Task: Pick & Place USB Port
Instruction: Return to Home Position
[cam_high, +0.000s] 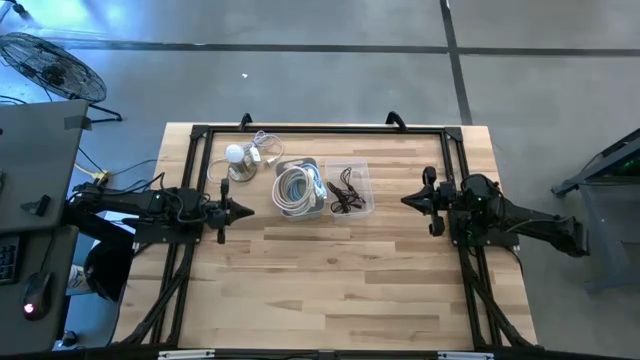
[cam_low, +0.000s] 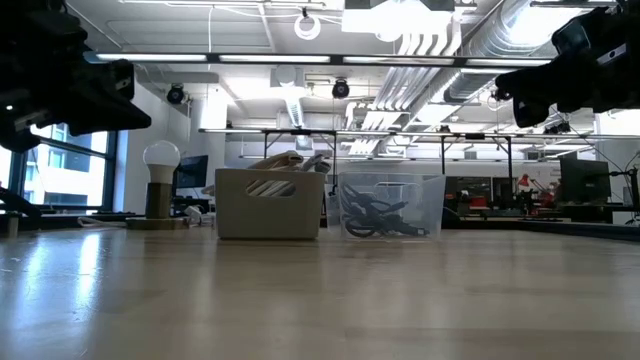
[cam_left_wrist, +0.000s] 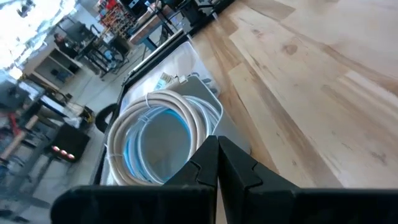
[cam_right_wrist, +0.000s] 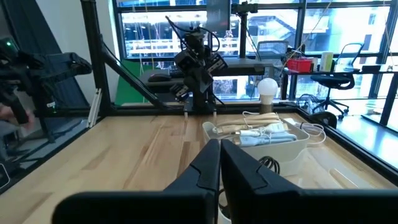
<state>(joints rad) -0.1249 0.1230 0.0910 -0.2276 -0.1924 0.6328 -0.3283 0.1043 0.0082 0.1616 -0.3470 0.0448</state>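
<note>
Overall: you had both arms parked at opposite sides of the wooden table (cam_high: 330, 280), with the grippers well apart from each other.
Gray bin (cam_high: 299, 187): it stood toward the table's back middle and held a pale coiled cable (cam_high: 293, 190), which your left wrist view showed filling most of it.
Transparent bin (cam_high: 350, 187): it stood just beside the gray bin, on the right arm's side, with the black charger cables (cam_high: 345, 195) tangled inside it.
Left gripper (cam_high: 243, 209): you could see it raised off the wood, near the gray bin and pointing toward it. Its fingers (cam_left_wrist: 199, 169) lay pressed flat together with nothing between them.
Right gripper (cam_high: 405, 200): it hung above the table on the far side of the transparent bin, aimed back across the boards. Its fingers (cam_right_wrist: 205, 168) met along their length and carried nothing.
Lamp (cam_high: 236, 155): a round white bulb on a small base stood just behind the gray bin on the left arm's side, with a thin white cord (cam_high: 265, 145) looped next to it.
Fan (cam_high: 50, 65): it sat on the floor beyond the table's back left corner.
</note>
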